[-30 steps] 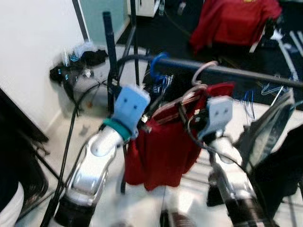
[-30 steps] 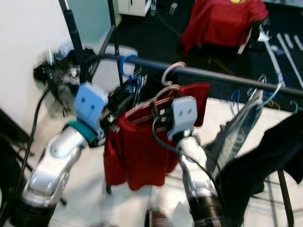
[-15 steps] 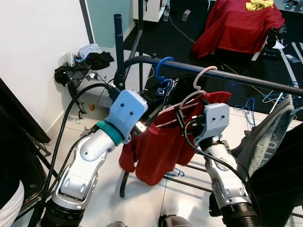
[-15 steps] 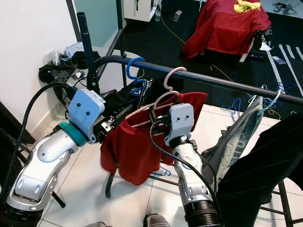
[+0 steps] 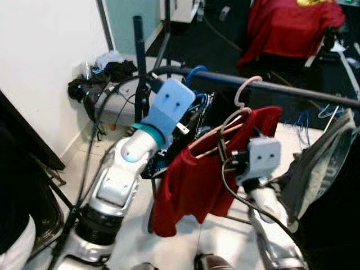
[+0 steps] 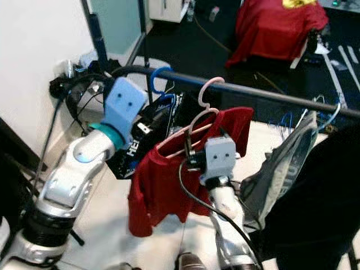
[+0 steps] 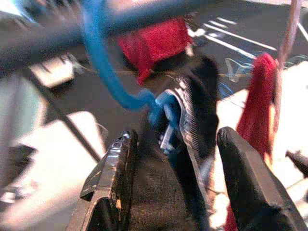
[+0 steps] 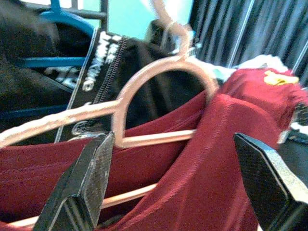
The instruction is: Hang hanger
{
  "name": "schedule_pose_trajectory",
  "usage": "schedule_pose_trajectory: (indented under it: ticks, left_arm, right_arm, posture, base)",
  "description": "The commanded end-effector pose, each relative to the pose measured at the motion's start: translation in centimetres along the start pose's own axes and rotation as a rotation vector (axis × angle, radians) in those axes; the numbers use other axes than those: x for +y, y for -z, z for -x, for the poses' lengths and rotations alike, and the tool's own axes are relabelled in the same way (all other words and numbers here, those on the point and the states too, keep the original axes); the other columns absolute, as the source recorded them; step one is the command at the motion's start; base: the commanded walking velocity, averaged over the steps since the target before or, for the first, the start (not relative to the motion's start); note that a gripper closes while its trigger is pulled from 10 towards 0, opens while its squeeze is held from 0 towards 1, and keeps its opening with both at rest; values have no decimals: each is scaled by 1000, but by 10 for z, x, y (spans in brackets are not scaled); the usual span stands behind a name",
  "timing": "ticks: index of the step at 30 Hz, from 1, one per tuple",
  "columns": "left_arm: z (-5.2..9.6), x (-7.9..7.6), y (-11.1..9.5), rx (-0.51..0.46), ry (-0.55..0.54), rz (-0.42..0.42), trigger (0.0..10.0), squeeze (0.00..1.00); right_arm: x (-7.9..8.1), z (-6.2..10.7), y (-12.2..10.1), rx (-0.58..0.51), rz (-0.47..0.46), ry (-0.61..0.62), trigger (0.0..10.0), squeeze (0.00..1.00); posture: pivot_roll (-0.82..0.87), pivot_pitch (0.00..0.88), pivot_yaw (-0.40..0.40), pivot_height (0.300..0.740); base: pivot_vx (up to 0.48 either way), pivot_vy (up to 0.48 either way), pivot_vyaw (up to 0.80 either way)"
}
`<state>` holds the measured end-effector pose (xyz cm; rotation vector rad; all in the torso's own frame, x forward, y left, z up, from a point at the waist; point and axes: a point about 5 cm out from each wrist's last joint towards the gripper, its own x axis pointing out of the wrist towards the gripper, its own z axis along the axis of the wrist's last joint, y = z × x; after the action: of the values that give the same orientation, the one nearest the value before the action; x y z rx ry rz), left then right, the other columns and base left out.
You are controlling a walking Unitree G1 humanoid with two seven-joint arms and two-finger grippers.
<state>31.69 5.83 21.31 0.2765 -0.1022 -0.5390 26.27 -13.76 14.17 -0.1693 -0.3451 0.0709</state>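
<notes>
Pink hanger (image 6: 194,132), hooked over the dark rail (image 6: 264,94), tilted down toward the left, carrying a red shirt (image 6: 169,180) draped loosely below, beside a blue hanger (image 6: 159,79).

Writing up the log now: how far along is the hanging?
Done: the pink plastic hanger carrying the red shirt has its hook over the dark metal rail. In hand: the right pincer is open just in front of the shirt, holding nothing. The left pincer is open by the black garment.
</notes>
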Motion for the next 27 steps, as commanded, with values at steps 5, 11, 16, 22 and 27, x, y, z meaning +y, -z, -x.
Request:
schedule_pose_trajectory:
  ticks: [5,11,16,22,27]
  left_arm:
    - [-11,7,9,76,-41,27,10000,0]
    - [-10,21,1,60,-88,106,10000,0]
    - [-6,26,-9,8,-111,180,10000,0]
    - [-10,24,-18,-42,-147,130,9255,0]
    - [-8,17,-15,-41,-114,61,0,0]
  right_arm:
    - [8,5,-13,-35,-36,-39,10000,0]
    - [7,20,-13,6,-46,-28,10000,0]
    - [11,21,-16,0,-24,-80,10000,0]
    - [19,12,-21,-18,-30,-141,10000,0]
    - [19,10,-22,-14,-31,-153,10000,0]
  posture:
    - [-115,105,68,740]
    - [-116,124,67,740]
    - [-108,126,57,740]
    - [-99,121,39,740]
    - [-101,118,35,740]
  base:
    - [0,0,0]
    - [0,0,0]
    - [0,0,0]
    - [0,0,0]
    - [0,0,0]
